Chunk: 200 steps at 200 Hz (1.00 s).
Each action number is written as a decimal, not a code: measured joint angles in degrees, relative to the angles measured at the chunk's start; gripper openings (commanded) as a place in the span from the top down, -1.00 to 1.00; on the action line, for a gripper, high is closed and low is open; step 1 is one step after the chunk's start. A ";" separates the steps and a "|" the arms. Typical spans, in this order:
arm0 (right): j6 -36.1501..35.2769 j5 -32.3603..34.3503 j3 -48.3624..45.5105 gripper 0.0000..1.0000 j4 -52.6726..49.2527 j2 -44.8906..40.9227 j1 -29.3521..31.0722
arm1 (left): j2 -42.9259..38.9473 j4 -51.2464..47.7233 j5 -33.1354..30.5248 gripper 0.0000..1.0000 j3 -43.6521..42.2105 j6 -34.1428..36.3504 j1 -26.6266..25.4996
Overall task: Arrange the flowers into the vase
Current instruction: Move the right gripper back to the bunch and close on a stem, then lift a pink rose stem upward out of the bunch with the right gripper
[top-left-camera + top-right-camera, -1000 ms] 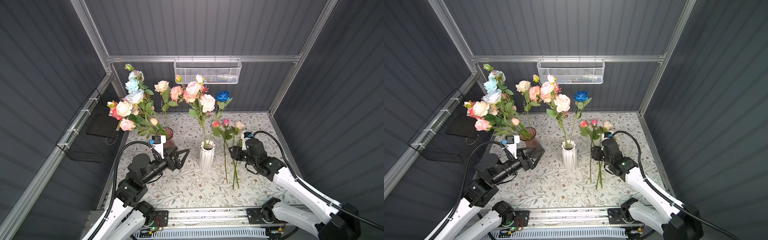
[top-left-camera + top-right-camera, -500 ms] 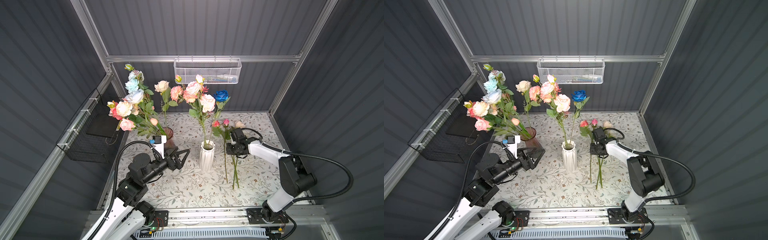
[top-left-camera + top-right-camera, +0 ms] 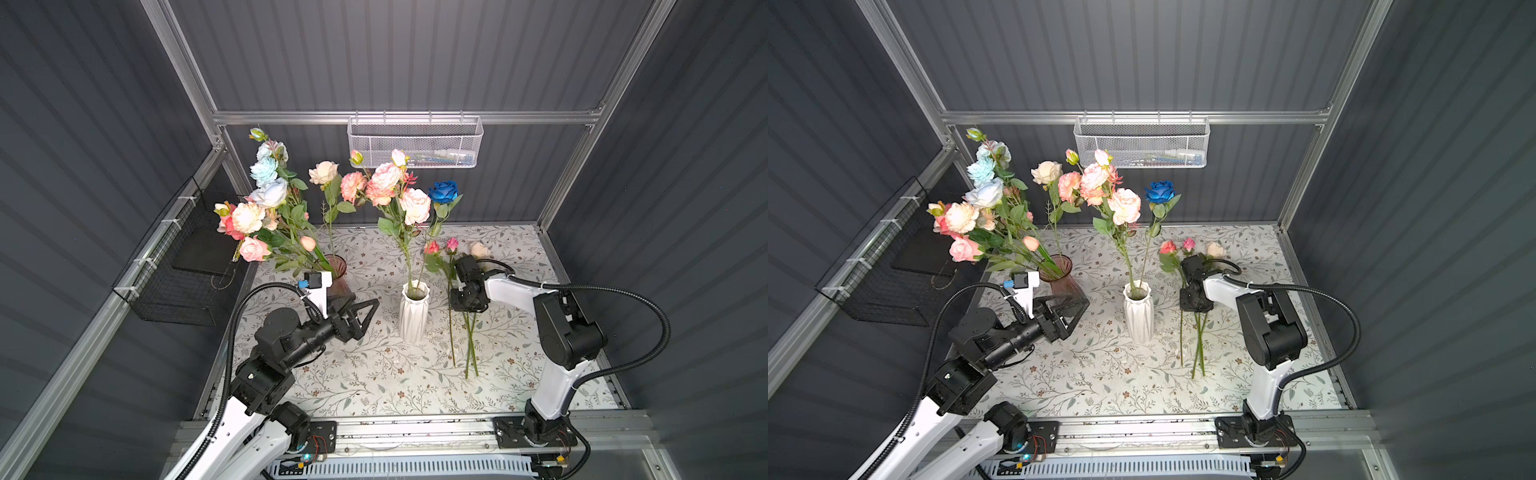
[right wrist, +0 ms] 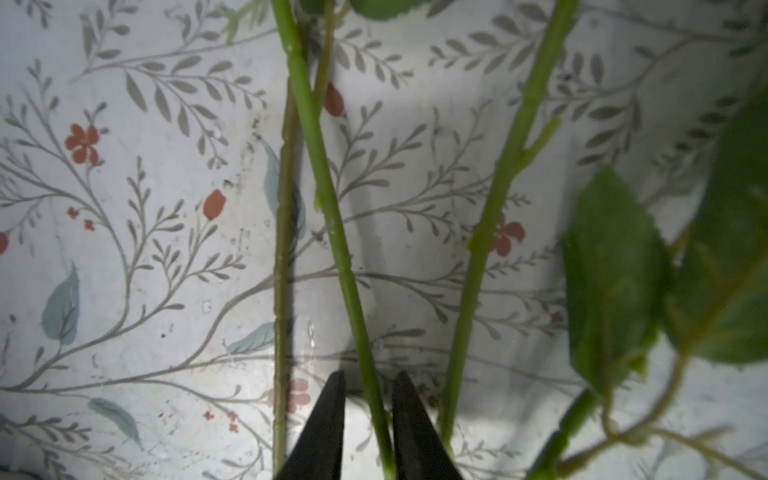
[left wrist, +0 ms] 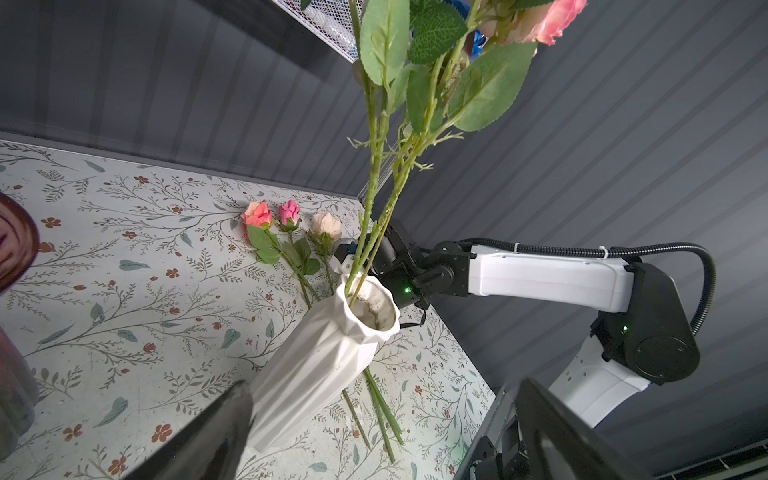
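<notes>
A white ribbed vase (image 3: 413, 309) (image 3: 1138, 311) (image 5: 324, 353) stands mid-table and holds a pink peony spray (image 3: 415, 203) and a dark blue rose (image 3: 444, 192). Three flowers lie flat to its right: a coral bud (image 3: 431, 247), a pink bud (image 3: 452, 243) and a cream one (image 3: 478, 249). My right gripper (image 3: 461, 305) (image 3: 1192, 305) (image 4: 368, 374) points down over their stems. Its jaws stand narrow on either side of the middle stem (image 4: 332, 216), with a sliver of gap left. My left gripper (image 3: 365, 300) (image 3: 1079, 298) (image 5: 384, 382) hovers wide open left of the vase, empty.
A pink glass vase (image 3: 338, 270) at the back left holds a big bunch of pale blue, cream and pink flowers (image 3: 266, 199). A white mesh basket (image 3: 415, 143) hangs on the back wall. A black wire basket (image 3: 183, 266) hangs on the left wall.
The right arm has lowered its elbow and brought its gripper down onto the lying stems, and its jaws have narrowed round the middle one. The left arm has stayed still.
</notes>
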 measured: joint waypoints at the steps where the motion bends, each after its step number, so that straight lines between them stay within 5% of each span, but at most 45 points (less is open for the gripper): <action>1: -0.02 0.02 0.00 0.65 0.00 0.00 0.00 | 0.00 0.00 0.00 -0.99 0.00 0.00 0.00; 54: -2.19 -2.84 -3.37 1.00 3.21 -2.67 -0.11 | 0.04 0.00 0.02 -0.99 0.00 0.00 0.00; 128: -0.24 -7.72 -14.60 1.00 13.77 -22.49 -0.33 | 0.42 0.04 0.28 -0.99 1.01 -0.04 0.00; 200: 7.26 -1.25 -22.01 1.00 11.74 -46.71 -0.70 | 1.18 0.02 1.53 -0.99 3.34 -0.17 0.00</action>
